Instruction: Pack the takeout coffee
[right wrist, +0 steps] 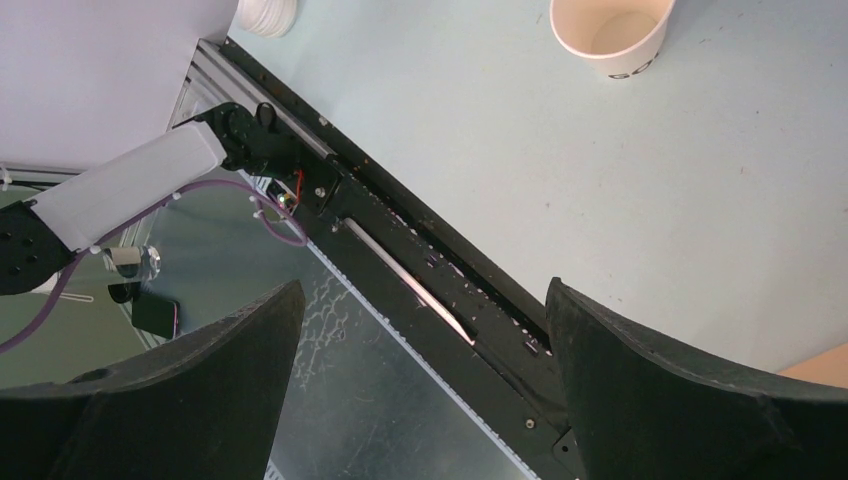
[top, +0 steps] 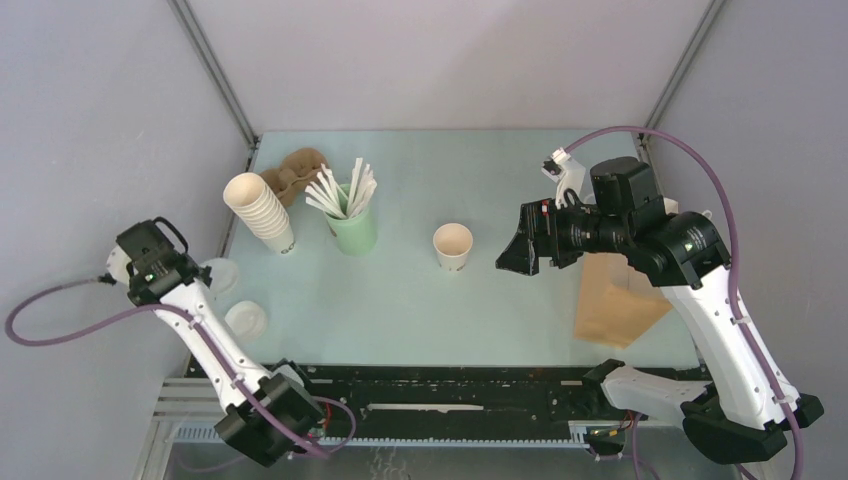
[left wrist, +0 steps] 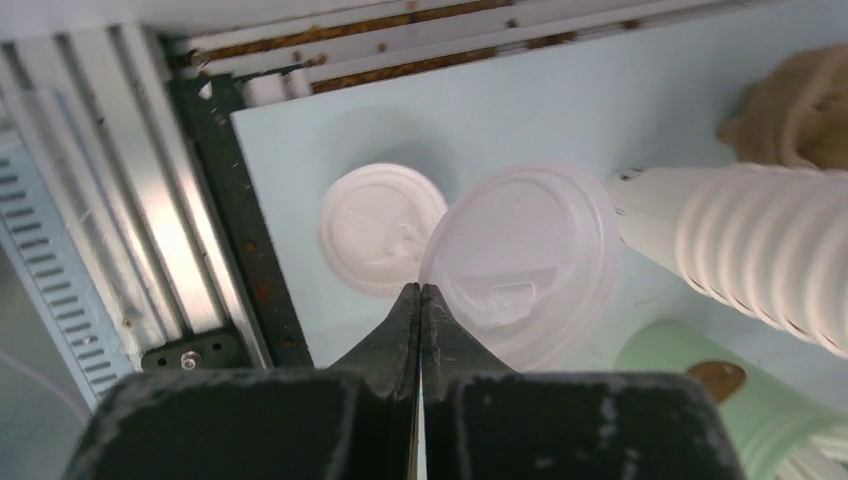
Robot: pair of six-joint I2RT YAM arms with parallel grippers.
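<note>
The left tool (left wrist: 421,296) is clenched on the rim of a white lid (left wrist: 520,262), beside a second lid (left wrist: 380,228) lying on the desk (left wrist: 520,120). The right tool (right wrist: 422,290) hangs spread and empty near the takeout coffee cup (top: 453,245), which stands upright and uncovered mid-desk. Packing seems barely begun: the cup is neither lidded nor in the brown paper bag (top: 612,305) standing under the right arm (top: 700,290).
</note>
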